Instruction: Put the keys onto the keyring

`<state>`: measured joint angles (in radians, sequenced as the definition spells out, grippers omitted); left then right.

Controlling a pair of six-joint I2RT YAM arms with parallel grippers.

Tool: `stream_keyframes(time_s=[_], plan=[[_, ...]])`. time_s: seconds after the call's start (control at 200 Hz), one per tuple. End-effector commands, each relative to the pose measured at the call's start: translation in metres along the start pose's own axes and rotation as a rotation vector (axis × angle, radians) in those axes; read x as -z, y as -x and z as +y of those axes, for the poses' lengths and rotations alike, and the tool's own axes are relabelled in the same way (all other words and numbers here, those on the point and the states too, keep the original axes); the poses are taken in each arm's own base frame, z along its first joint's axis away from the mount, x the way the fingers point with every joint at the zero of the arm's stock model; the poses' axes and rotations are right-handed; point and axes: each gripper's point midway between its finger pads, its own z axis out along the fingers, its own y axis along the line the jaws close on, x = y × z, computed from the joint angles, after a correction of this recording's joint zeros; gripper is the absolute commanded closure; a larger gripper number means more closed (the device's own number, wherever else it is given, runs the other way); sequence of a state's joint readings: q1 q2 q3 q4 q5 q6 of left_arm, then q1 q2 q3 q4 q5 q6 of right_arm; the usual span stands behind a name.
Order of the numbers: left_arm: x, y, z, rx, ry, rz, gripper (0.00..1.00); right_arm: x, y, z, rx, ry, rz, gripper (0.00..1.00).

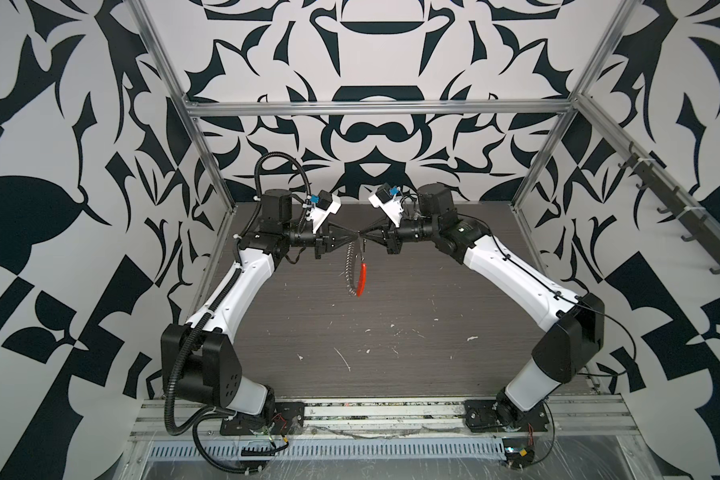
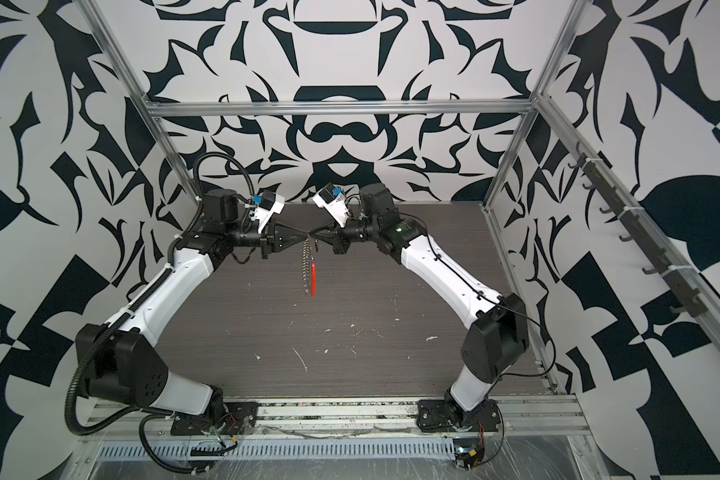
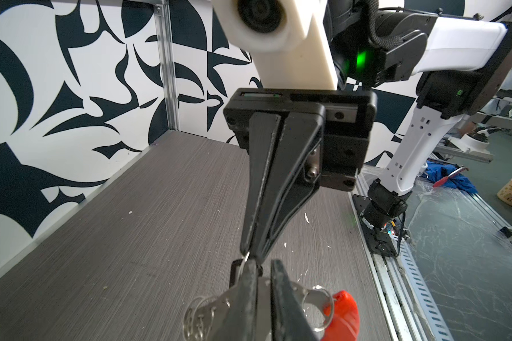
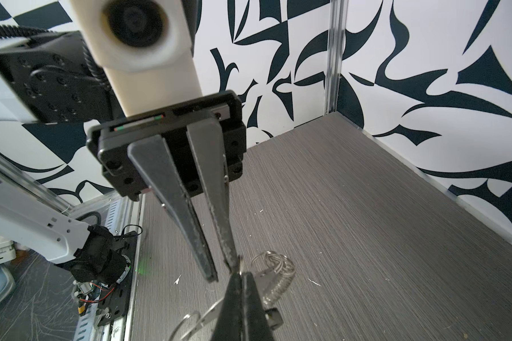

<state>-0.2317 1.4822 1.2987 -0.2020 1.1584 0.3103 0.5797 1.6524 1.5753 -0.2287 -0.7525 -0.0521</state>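
Above the worktop [image 1: 391, 332], both end effectors meet tip to tip: left end effector [image 1: 356, 237] narrow, pinching the hanging keyring [image 1: 355, 270]; right end effector [image 1: 366, 237] clamped on a small split ring [image 3: 246, 259].

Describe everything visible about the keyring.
The keyring is a large, narrow oval loop of silver-grey metal, fringed along one side with many small silver split rings, the other side a curved orange-red segment that looks like plastic. It hangs upright in mid-air above the grey table, seen nearly edge-on in both top views, touching no surface. Its upper end sits where the left gripper and right gripper meet tip to tip; both pinch there, though which part each grips is hard to tell.
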Motion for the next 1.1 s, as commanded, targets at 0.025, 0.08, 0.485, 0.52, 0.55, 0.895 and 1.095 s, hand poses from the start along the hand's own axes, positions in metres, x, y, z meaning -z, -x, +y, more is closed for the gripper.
stream_keyframes(time_s=[0.025, 0.08, 0.485, 0.52, 0.55, 0.895, 1.095], plan=[[-0.001, 0.008, -0.005, -0.005, -0.039, -0.015, 0.86, 0.014, 0.04, 0.022, 0.081, 0.042, -0.112, 1.0], [-0.001, 0.007, -0.005, -0.001, -0.043, -0.015, 0.86, 0.015, 0.041, 0.025, 0.079, 0.053, -0.115, 1.0], [-0.002, 0.013, -0.012, 0.001, -0.099, -0.029, 1.0, 0.015, 0.041, 0.031, 0.054, 0.083, -0.112, 1.0], [-0.002, 0.015, -0.014, -0.004, -0.104, -0.033, 1.0, 0.015, 0.042, 0.029, 0.05, 0.071, -0.116, 1.0], [-0.001, 0.015, -0.015, -0.004, -0.107, -0.036, 1.0, 0.016, 0.043, 0.027, 0.046, 0.052, -0.118, 1.0], [-0.002, 0.029, -0.003, 0.019, -0.061, -0.162, 1.0, 0.045, 0.057, 0.012, 0.012, -0.035, -0.216, 1.0], [0.001, 0.027, 0.007, 0.0, 0.028, -0.144, 1.0, 0.044, 0.052, 0.01, 0.015, -0.028, -0.201, 1.0]])
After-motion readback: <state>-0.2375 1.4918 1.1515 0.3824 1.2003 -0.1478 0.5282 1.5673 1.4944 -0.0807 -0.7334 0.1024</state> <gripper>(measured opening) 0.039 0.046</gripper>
